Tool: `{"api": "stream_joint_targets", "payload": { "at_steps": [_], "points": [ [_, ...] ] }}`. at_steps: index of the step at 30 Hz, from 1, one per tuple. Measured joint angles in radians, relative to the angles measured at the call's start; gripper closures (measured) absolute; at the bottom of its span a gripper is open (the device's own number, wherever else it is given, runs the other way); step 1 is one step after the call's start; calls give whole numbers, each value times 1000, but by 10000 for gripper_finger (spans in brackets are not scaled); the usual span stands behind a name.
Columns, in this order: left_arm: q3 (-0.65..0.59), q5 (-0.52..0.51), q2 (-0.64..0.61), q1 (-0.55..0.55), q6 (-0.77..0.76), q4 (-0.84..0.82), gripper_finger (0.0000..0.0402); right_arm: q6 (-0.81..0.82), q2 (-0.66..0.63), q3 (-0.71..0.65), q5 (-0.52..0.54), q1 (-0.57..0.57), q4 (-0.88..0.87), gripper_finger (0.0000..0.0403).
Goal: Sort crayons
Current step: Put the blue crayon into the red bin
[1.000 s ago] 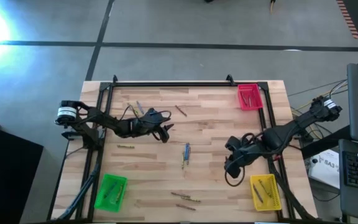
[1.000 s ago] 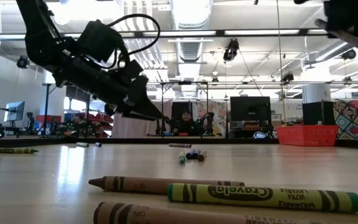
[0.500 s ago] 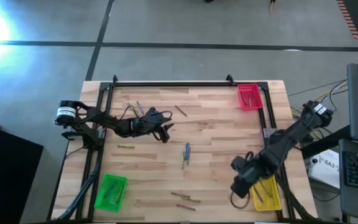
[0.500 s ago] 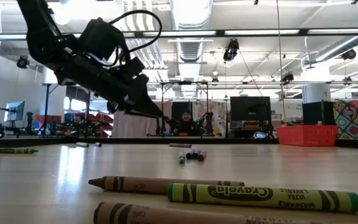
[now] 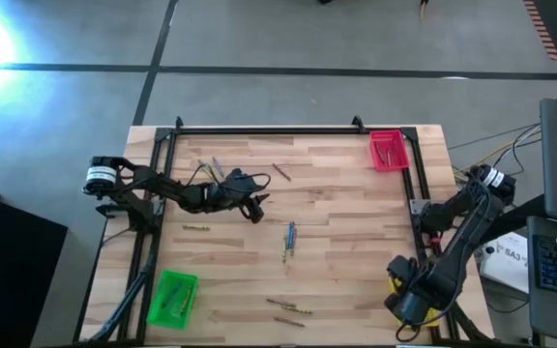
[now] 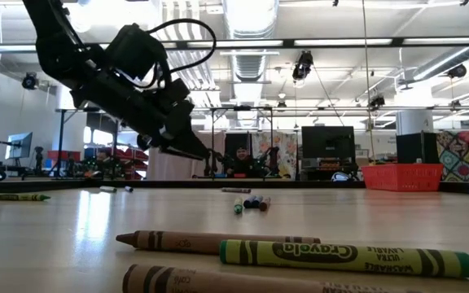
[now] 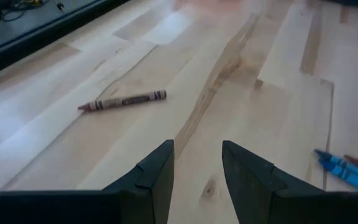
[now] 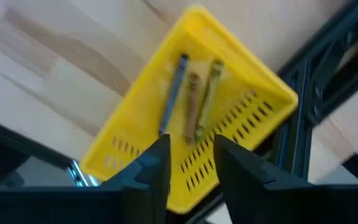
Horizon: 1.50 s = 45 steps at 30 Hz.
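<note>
My left gripper (image 5: 257, 205) (image 7: 197, 155) hangs open over the table's left half, above bare wood, with nothing between its fingers. A brown crayon (image 7: 123, 100) (image 5: 280, 172) lies beyond it, and a few blue crayons (image 7: 347, 171) (image 5: 290, 235) lie at mid table. My right gripper (image 5: 407, 304) (image 8: 191, 146) points down, open, over the yellow tray (image 8: 142, 155) at the near right corner. Three crayons (image 8: 192, 102), one grey-blue, one brown and one olive, lie side by side on the tray's floor below the fingers.
A red tray (image 5: 387, 150) sits at the far right and a green tray (image 5: 172, 297) at the near left. Loose crayons lie at the far left (image 5: 216, 166), at the left (image 5: 196, 228) and by the near edge (image 5: 288, 307) (image 6: 218, 241). A black frame borders the table.
My right gripper has swung from the table's right middle toward the near right corner, sunk a little and tipped to point down over the yellow tray, which it now mostly covers in the high view.
</note>
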Motion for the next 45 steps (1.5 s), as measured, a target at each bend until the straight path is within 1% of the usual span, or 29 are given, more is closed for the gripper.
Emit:
{"api": "stream_joint_targets", "payload": {
  "at_steps": [2, 4, 6, 8, 10, 12, 14, 17, 21, 24, 27, 29, 32, 35, 40, 45],
  "points": [
    [7, 0, -3, 0, 1, 1, 284, -28, -1, 0, 46, -4, -6, 268],
    [15, 10, -4, 0, 18, 0, 284, -105, -6, 0, 140, -20, -5, 254],
    [23, 67, -4, 0, 51, 2, 284, -187, -7, 0, 289, -49, -2, 244],
    [32, 146, -3, -1, 91, 7, 284, -261, -7, 0, 451, -96, 1, 238],
    [38, 204, -3, -2, 109, 16, 284, -311, -7, -4, 579, -159, 4, 236],
    [45, 230, -2, -3, 120, 19, 284, -359, -7, -13, 645, -241, 10, 235],
    [44, 244, -2, -6, 130, 19, 284, -429, -7, -30, 670, -331, 44, 234],
    [40, 258, -3, -10, 132, 16, 284, -601, -7, -68, 685, -447, 185, 234],
    [35, 258, -2, -10, 131, 13, 284, -828, -6, -134, 671, -587, 489, 235],
    [35, 258, -2, -10, 129, 5, 284, -964, 1, -189, 599, -664, 723, 238],
    [34, 254, -2, -10, 131, -12, 284, -1051, 26, -218, 546, -710, 858, 244],
    [34, 243, -1, -10, 134, -20, 284, -1082, 52, -220, 545, -735, 885, 248],
    [34, 195, -1, -10, 136, -50, 284, -1124, 102, -204, 546, -761, 879, 254],
    [34, 164, -1, -10, 141, -71, 284, -1215, 163, -166, 490, -770, 887, 258],
    [34, 115, -1, -10, 158, -73, 284, -1373, 290, -54, 392, -773, 888, 257],
    [34, 96, -1, -10, 158, -74, 284, -1436, 413, 90, 323, -782, 883, 255]
  ]
}}
